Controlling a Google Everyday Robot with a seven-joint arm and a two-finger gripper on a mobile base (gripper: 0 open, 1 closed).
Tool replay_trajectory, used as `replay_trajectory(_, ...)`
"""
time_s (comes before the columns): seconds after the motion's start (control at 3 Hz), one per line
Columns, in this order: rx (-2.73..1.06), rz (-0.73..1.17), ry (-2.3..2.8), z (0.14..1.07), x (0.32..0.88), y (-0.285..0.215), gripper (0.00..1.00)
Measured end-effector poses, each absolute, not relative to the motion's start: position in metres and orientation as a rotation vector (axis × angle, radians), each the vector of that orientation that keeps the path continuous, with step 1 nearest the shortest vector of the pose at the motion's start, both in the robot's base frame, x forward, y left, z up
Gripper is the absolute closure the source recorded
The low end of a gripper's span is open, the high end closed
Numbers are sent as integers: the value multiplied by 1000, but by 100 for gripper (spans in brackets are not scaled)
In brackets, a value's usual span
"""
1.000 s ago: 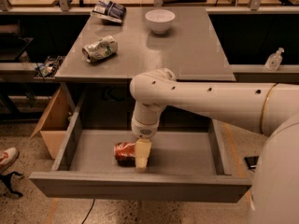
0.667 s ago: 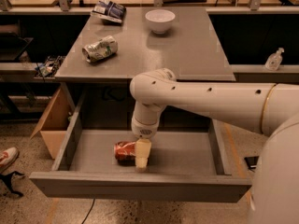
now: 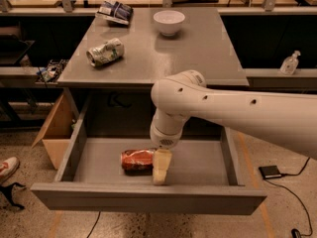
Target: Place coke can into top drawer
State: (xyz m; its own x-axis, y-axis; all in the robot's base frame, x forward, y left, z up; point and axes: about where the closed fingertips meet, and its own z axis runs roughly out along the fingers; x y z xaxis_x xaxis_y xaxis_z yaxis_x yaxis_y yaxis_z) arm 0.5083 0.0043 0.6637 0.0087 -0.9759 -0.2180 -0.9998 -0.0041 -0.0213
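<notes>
A white arm (image 3: 237, 115) reaches down into the open drawer (image 3: 148, 198). Its gripper (image 3: 161, 170) touches the right end of the coke can (image 3: 136, 160), which lies sideways on the drawer floor; it is open, not gripping. The cabinet top (image 3: 198, 53) above holds a dented can (image 3: 104, 52), bowl (image 3: 169, 22) and packet (image 3: 115, 11).

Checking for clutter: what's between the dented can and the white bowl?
Only bare grey cabinet top lies between dented can and white bowl, per the camera view. The hand sits in the top drawer beside the coke can.
</notes>
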Motion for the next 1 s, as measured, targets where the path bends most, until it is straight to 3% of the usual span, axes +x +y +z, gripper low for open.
replay_trajectory(1.0, -1855, -47, 2108, 785, 501, -86, 0)
